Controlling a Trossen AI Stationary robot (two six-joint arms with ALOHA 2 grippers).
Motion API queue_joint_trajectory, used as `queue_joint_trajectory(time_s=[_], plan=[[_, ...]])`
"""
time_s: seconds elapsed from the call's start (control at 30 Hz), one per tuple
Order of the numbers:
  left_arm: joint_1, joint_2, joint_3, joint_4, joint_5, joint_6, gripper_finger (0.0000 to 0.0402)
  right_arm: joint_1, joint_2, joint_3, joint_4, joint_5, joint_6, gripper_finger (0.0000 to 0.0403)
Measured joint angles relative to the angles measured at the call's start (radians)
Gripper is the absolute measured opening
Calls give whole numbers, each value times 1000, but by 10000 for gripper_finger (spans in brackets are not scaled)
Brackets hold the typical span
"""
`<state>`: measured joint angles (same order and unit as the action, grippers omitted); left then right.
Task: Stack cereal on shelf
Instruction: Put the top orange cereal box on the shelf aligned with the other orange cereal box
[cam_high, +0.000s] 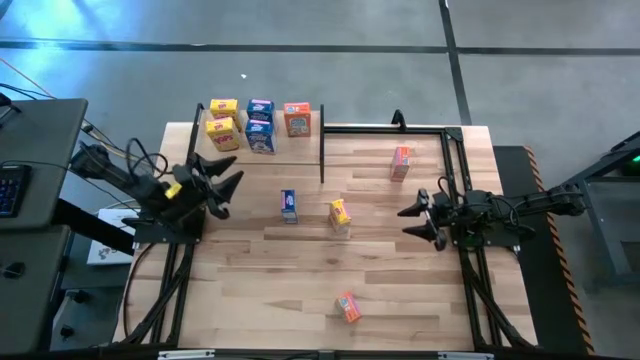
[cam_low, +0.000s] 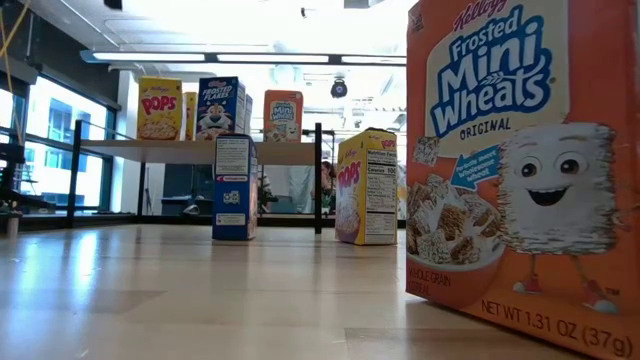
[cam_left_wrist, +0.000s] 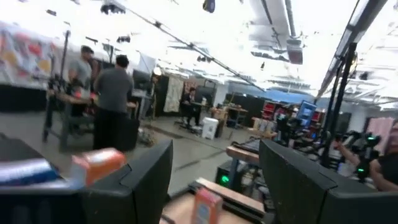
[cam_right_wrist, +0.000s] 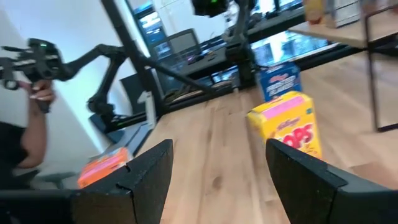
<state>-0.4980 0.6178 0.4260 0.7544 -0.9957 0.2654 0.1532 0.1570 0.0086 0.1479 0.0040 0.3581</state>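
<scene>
Five boxes (cam_high: 250, 122) stood spread across the shelf (cam_high: 300, 148); an orange one stood near its right end. A blue box (cam_high: 289, 206) and a yellow box (cam_high: 340, 216) stood mid-table between the grippers.

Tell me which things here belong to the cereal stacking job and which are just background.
Job: five cereal boxes on the shelf; blue box, yellow box, two orange boxes on the table; left gripper, right gripper, both open.

Background: keyboard, people in the room.
</scene>
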Motion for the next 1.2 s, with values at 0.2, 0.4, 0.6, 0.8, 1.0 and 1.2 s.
queue_joint_trajectory(time_s=[0.2, 0.4, 0.6, 0.8, 1.0, 1.2], plan=[[12, -1, 75, 0, -67, 131, 229, -1, 0, 3, 19, 84, -25, 250], [14, -7, 98, -1, -156, 218, 229, -1, 0, 6, 92, 190, -70, 250], [14, -8, 98, -2, -232, 228, 229, -3, 0, 7, 97, 273, -71, 252], [14, -8, 98, -2, -232, 244, 229, -3, 10, 73, 69, 328, -76, 271], [14, -8, 98, -19, -233, 244, 229, -3, 76, 284, -138, 554, -97, 281], [14, -8, 98, -69, -274, 244, 229, -3, 195, 565, -487, 828, 98, 281]])
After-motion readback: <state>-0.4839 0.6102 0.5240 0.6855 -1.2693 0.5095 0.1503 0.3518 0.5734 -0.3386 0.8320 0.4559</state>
